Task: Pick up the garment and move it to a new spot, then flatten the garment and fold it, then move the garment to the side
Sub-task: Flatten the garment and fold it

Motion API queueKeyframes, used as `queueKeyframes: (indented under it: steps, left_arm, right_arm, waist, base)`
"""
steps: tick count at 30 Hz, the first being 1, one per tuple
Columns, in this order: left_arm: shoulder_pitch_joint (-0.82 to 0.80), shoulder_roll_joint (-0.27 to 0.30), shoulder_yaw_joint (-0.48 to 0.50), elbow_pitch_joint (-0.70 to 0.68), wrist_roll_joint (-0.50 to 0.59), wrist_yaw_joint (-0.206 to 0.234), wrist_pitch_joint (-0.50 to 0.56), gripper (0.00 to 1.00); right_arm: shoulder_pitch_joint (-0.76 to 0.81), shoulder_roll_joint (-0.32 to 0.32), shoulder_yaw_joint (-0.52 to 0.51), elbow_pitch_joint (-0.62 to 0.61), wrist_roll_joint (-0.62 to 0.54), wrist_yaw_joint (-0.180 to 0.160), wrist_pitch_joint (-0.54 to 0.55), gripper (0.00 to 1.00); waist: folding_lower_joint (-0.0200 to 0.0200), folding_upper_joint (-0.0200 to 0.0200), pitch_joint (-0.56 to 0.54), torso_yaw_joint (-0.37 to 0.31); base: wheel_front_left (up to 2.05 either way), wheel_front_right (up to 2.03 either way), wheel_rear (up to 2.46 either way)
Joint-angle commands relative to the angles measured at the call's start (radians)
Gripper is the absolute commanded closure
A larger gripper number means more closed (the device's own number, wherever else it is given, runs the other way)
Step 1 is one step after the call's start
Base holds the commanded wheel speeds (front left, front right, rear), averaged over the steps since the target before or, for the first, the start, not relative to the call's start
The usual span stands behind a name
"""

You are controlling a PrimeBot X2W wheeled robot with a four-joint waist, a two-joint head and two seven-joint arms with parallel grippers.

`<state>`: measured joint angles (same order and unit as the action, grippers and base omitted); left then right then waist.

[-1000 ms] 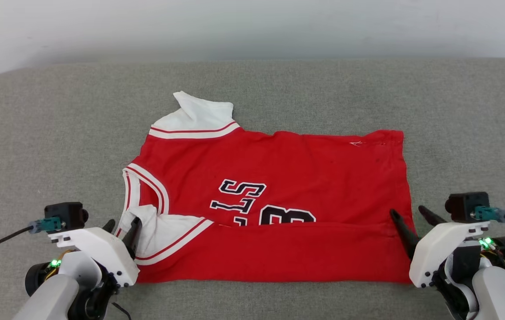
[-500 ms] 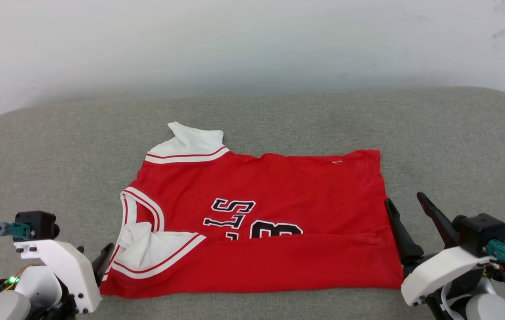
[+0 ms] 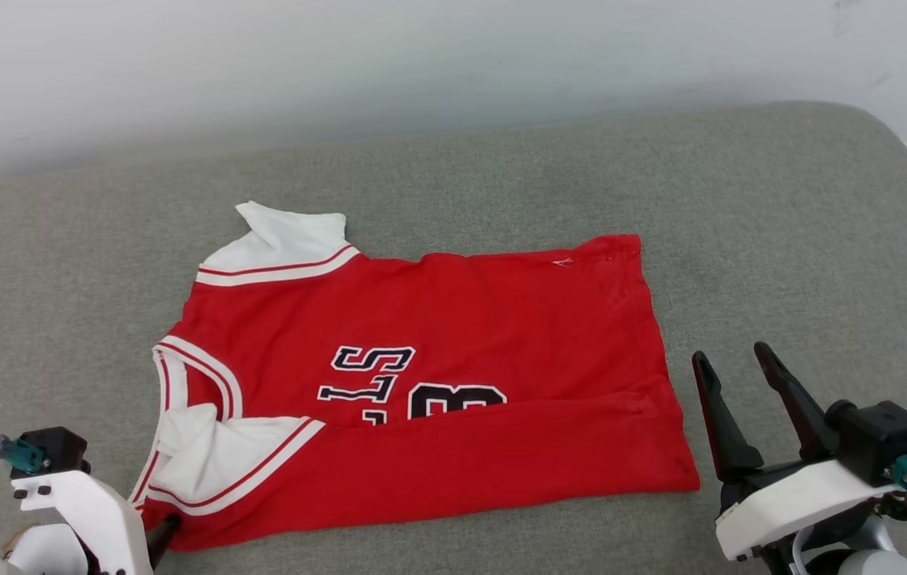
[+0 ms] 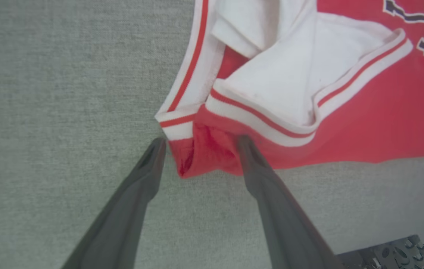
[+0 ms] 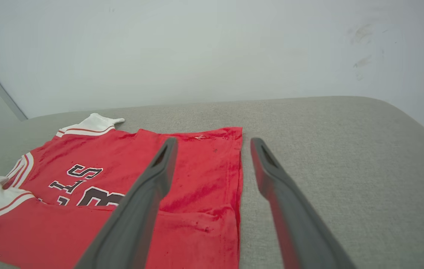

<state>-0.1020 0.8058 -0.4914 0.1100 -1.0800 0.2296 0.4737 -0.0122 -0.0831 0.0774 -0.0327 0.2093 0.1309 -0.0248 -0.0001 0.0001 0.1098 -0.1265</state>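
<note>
Withdrawn from red jersey (image 3: 501, 319): left gripper (image 4: 200, 140), right gripper (image 3: 729, 353), both spread, empty.
Left straddles its near-left corner; right just beside its hem.

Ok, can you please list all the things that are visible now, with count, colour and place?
garment: one, red with white sleeves and black lettering, lying partly folded on the middle of the cushion
cushion: one, grey, under the garment, reaching back to the wall
wall: one, white, behind the cushion
left hand: one, dark fingers, open, at the garment's near left corner
right hand: one, dark fingers, open, just right of the garment's right edge, apart from it
</note>
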Motion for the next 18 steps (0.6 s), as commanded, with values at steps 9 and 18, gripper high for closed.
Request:
queueKeyframes:
  steps: [9,18]
  left_arm:
    - [-0.043,-0.105,-0.027,0.130,-0.062,-0.100,0.017,1.00]
    - [-0.075,-0.137,-0.015,0.203,-0.043,-0.167,-0.074,1.00]
  right_arm:
    - [-0.021,0.014,-0.015,-0.016,0.029,0.000,0.019,0.00]
    - [0.002,-0.024,-0.098,-0.040,0.073,0.000,0.108,0.00]
  waist:
    - [0.0001,-0.0001,0.066,-0.039]
    - [0.0001,-0.0001,0.040,-0.002]
  base:
    - [0.00,0.00,0.00]
    - [0.00,0.00,0.00]
